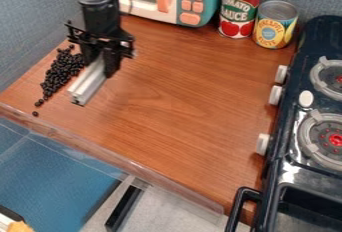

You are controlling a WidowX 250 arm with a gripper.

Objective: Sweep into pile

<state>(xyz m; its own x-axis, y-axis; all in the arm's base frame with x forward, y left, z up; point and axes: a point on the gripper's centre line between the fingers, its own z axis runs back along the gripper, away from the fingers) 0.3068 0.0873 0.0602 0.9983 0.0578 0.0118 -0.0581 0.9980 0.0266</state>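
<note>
At the upper left of the counter, my gripper (100, 61) hangs down, shut on a whitish bar-shaped sweeper (89, 80). The bar slants from between the fingers toward the lower left, its near end close to the counter surface. Just left of it lie many small black beads (61, 70) in an elongated heap along the counter's left side. The heap narrows toward the front, where a single bead (35, 113) lies apart near the edge. Part of the heap's upper end is close beside the gripper.
A toy microwave (190, 1) stands at the back, with a tomato sauce can (238, 8) and a yellow can (274, 25) to its right. A dark toy stove (300, 121) with knobs borders the right side. A transparent raised lip (120, 161) runs along the front edge.
</note>
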